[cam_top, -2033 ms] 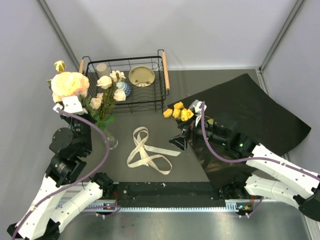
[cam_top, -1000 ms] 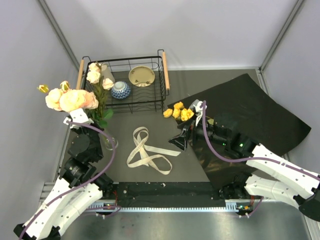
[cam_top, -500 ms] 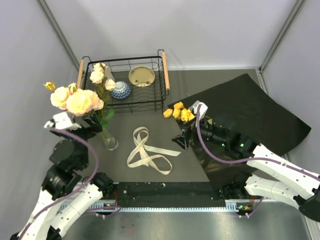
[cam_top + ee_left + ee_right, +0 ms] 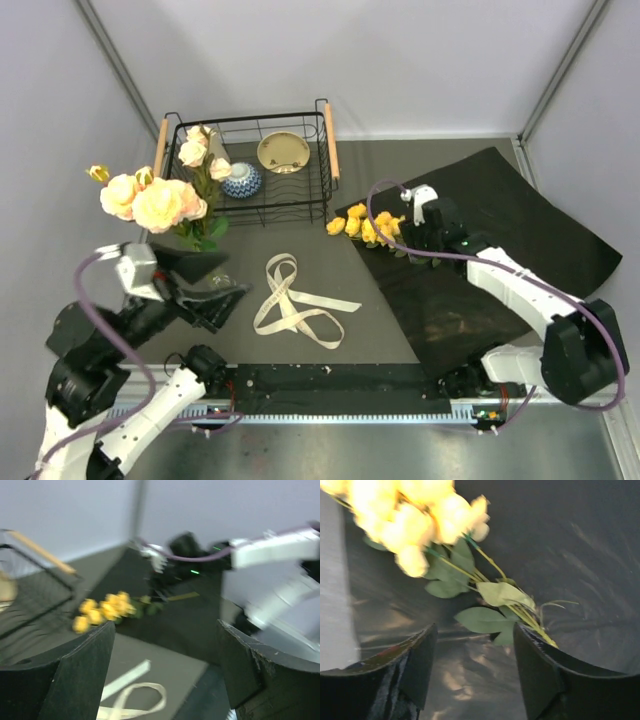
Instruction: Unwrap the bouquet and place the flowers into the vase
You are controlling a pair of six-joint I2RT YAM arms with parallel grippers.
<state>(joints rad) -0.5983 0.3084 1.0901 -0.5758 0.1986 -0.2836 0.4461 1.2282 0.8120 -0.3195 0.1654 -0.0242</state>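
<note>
Peach-pink flowers (image 4: 152, 201) stand in the clear vase (image 4: 220, 283), which is mostly hidden behind my left gripper (image 4: 238, 276). That gripper is lifted above the table, open and empty (image 4: 165, 645). The bouquet is unwrapped: yellow roses (image 4: 365, 228) lie on the corner of the black paper (image 4: 510, 230), and they also show in the left wrist view (image 4: 102, 611). My right gripper (image 4: 398, 240) hovers low over their stems. In the right wrist view it is open (image 4: 475, 637), with leaves and stems (image 4: 520, 611) just ahead of the fingertips and the yellow blooms (image 4: 415, 515) beyond.
The cream ribbon (image 4: 295, 300) lies loose in the middle of the table. A black wire basket (image 4: 325, 150) at the back holds a blue-patterned bowl (image 4: 241, 180) and a plate (image 4: 283, 152). Grey walls close in on both sides.
My left gripper let go of the pink roses, which now stand in the vase, and drew back. My right arm swung over the yellow roses' stems, its jaws narrowing.
</note>
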